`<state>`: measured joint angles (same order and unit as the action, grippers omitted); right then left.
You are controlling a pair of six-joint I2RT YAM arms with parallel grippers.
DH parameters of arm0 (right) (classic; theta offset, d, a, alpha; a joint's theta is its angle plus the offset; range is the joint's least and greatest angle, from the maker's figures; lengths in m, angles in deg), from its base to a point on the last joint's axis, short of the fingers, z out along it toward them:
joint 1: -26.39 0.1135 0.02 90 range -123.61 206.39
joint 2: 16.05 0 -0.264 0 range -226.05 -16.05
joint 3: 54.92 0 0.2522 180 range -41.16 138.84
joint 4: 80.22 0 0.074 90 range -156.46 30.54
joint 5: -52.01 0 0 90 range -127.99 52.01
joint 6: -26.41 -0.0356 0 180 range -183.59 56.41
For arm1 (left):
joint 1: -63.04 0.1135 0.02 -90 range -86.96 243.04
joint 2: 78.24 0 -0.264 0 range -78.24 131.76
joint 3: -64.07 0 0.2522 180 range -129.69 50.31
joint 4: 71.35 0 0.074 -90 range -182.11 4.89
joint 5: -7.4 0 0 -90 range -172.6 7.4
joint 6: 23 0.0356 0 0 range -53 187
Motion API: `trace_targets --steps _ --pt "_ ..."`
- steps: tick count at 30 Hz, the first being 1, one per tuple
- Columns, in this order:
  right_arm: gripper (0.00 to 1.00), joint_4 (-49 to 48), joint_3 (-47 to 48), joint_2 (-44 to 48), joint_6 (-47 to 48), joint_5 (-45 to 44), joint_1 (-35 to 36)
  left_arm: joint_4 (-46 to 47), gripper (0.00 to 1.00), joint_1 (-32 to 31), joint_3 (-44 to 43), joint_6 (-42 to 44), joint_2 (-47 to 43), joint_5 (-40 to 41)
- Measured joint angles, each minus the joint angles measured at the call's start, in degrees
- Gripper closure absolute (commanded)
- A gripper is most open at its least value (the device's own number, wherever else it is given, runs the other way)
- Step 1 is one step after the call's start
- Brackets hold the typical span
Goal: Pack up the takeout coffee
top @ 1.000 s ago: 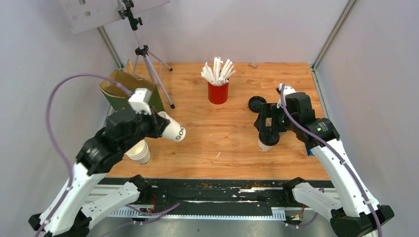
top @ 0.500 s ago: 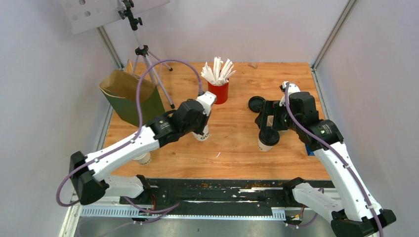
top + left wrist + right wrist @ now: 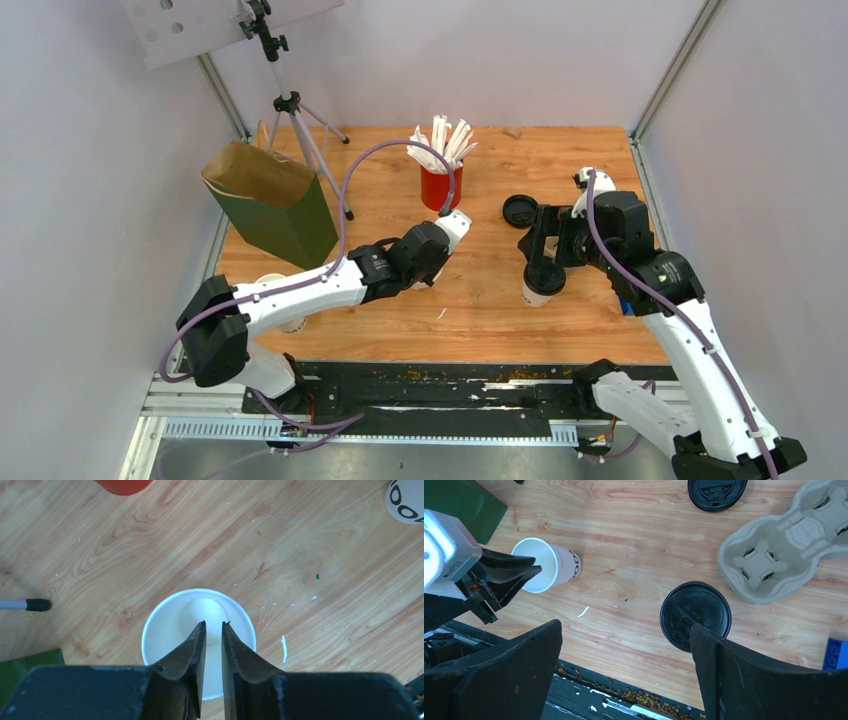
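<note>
1. Green paper bag [image 3: 272,203]: upright with its mouth open, at the far left of the wooden worktop [image 3: 480,300].
2. Tripod [image 3: 300,130]: just behind and to the right of the bag, one leg reaching towards the middle of the worktop.
3. White cups [image 3: 291,323]: at the near left edge, mostly hidden behind the left arm.
4. Left gripper [image 3: 213,626]: near the middle of the worktop, at the mouth of item 5. The jaws stand a narrow gap apart. They have let the cup go.
5. Open white cup [image 3: 198,630]: no lid, black lettering on its side, standing on the worktop under the left gripper.
6. Red cup [image 3: 441,187]: full of white sticks, far centre, well apart from the other cups.
7. Loose black lid [image 3: 519,210]: flat on the worktop, right of the red cup.
8. Takeout coffee [image 3: 543,280]: small white cup with a black lid fitted, upright on the worktop right of centre, well apart from the bag.
9. Right gripper [image 3: 625,628]: released, jaws spread wide and holding nothing. It hangs above the takeout coffee, which sits under its right finger.
10. Cardboard cup carrier [image 3: 784,540]: empty, beside the takeout coffee.
11. Blue block [image 3: 836,655]: at the right edge.
</note>
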<state>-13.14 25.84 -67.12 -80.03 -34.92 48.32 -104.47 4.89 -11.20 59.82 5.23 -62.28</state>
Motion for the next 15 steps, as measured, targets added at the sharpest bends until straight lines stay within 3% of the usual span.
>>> trace_targets --steps 6,10,12,15 --pt "0.01 0.00 0.00 0.15 -0.02 -0.02 0.00 1.84 0.55 -0.02 2.03 -0.79 0.00 -0.31" --pt "0.00 0.00 0.02 -0.11 -0.04 0.00 0.00 -0.26 0.28 0.00 1.36 -1.95 -1.75 -0.22" --pt "0.00 -0.07 0.02 -0.68 -0.22 0.02 0.00 -1.95 0.03 0.00 0.44 -1.84 -4.13 0.09" --pt "0.00 -0.98 0.02 -2.21 -0.76 0.04 0.00 -4.07 0.00 -0.02 -2.25 -1.25 -9.79 1.20"
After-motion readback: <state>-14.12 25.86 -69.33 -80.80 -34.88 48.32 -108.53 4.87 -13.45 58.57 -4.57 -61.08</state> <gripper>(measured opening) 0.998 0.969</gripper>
